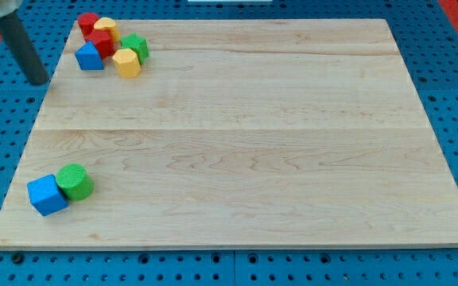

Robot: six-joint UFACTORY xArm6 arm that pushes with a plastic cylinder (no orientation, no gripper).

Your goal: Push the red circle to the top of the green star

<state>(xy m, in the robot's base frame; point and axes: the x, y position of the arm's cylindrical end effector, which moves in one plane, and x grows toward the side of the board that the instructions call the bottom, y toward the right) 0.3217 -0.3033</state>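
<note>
Hovering off the counter [237, 143] at the view's top left, my tip [38, 81] sat just beyond the board's left edge, a little left of the crowded cluster and touching none of it. No claw on this arm to speak of, only the bare rod, so nothing was held. The red circle [87, 23] stood at the very top of that cluster, packed against a yellow block [105, 28] and a red block [101, 42] below it. The green star [135, 46], if I read its shape rightly at this size, lay on the cluster's right side, with a yellow hexagon [126, 63] beneath. Being so hemmed in, the circle would want a careful nudge rightward along the top edge, I judged. Far off, at the bottom left, a blue cube [47, 195] and a green cylinder [75, 181] touched each other.
</note>
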